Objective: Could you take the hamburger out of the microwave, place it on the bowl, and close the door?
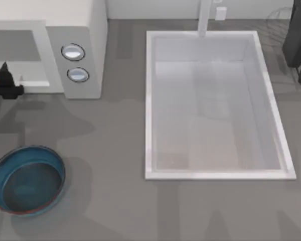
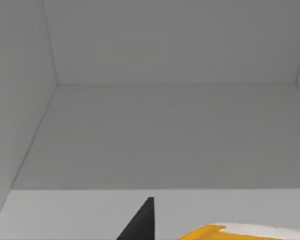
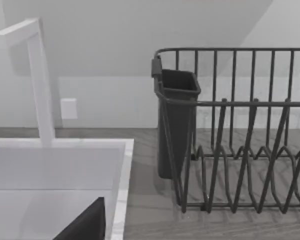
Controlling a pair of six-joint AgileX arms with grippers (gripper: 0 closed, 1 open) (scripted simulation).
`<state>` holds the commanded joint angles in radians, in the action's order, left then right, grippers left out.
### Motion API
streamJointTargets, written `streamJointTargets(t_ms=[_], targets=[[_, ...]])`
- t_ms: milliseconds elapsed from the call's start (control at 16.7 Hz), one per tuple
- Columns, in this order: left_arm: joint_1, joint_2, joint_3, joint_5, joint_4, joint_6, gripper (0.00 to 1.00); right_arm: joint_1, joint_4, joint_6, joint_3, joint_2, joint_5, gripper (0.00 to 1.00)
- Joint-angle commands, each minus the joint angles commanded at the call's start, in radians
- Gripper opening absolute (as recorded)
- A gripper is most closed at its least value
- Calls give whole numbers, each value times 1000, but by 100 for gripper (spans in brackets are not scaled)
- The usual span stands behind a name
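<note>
Your left tool point(image 1: 1, 83) sits at the microwave point(image 1: 85, 30) mouth, at the table's left edge, largely cut off, so you cannot tell its grip. The hamburger point(image 2: 240, 232) shows as a sliver on the cavity floor. The bowl point(image 1: 27, 179) waits near. Your right arm point(image 1: 297, 35) is parked far right.

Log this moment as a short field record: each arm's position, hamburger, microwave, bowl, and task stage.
left arm: left gripper at the microwave opening, top view's far left
right arm: parked out of the top view, facing the dish rack
hamburger: just ahead of the left gripper, on the cavity floor
bowl: on the table, nothing in it
sink: right of the microwave
stage: hamburger not yet in the bowl
</note>
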<state>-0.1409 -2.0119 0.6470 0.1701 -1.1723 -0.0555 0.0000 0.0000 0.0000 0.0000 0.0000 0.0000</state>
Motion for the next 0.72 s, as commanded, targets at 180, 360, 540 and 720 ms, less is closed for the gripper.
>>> streamJointTargets(t_ms=[180, 360, 540, 720], targets=[[-1, 134, 2, -1, 138, -1, 0, 0, 0, 0, 0, 0, 0, 100], [-1, 188, 4, -2, 192, -1, 0, 0, 0, 0, 0, 0, 0, 100], [0, 185, 2, -1, 189, -2, 0, 0, 0, 0, 0, 0, 0, 100], [7, 186, 13, -11, 214, 23, 0, 0, 0, 0, 0, 0, 0, 100]])
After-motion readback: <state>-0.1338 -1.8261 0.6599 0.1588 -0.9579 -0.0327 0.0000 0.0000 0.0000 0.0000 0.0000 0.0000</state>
